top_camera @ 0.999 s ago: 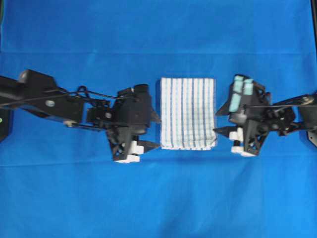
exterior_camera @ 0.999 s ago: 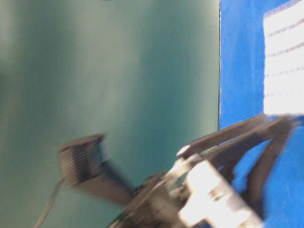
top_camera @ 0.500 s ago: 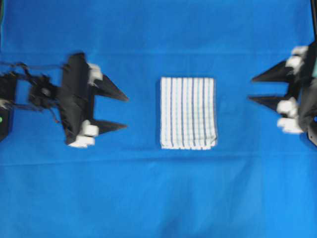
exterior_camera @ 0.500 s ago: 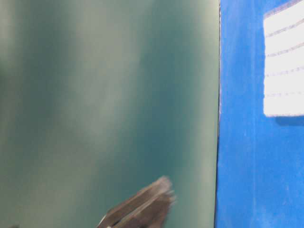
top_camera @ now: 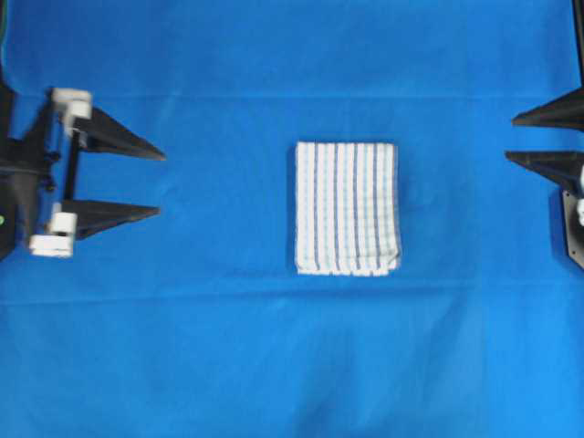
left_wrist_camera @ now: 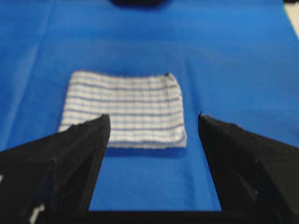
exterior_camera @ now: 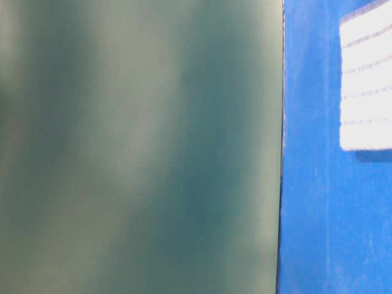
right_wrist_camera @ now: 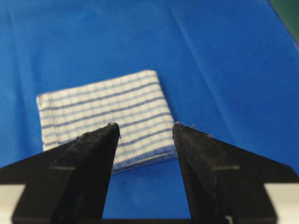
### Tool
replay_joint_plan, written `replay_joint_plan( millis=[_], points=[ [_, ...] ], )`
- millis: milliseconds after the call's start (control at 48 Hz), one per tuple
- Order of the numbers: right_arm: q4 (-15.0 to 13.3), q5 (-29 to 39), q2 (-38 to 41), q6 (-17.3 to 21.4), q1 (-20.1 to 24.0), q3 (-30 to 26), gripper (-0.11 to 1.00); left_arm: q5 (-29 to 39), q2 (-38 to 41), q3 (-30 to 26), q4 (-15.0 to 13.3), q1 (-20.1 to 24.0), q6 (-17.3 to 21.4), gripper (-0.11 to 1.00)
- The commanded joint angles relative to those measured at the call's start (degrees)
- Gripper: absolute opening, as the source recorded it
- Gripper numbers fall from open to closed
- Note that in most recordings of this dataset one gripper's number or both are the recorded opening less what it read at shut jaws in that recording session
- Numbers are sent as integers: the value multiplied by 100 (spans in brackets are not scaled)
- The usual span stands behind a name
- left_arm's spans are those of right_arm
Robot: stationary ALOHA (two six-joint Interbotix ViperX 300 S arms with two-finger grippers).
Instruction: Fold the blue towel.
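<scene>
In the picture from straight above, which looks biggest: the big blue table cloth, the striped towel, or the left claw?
1. Blue table cloth, by far.
2. Striped towel.
3. Left gripper; its visible part looks smaller, though it is cut off at the picture's edge.

Blue towel [top_camera: 347,208]: white woven cloth with thin dark-blue stripes. Folded into a compact, layered rectangle, lying flat. Sits near the middle of the blue table cover [top_camera: 274,365], well away from every edge.

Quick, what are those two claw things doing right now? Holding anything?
Left gripper: open, holding nothing, well away from the blue towel.
Right gripper: open, holding nothing, also away from it.
</scene>
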Motion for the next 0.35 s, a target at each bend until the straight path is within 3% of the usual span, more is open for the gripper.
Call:
replay_joint_plan(
  millis=[0, 333],
  points=[
    [0, -18, -193, -18, 26, 53, 55, -9, -439, 132, 9, 79, 35, 70],
    [9, -246, -914, 0, 26, 677, 53, 62, -2083, 1116, 9, 167, 70, 70]
  ],
)
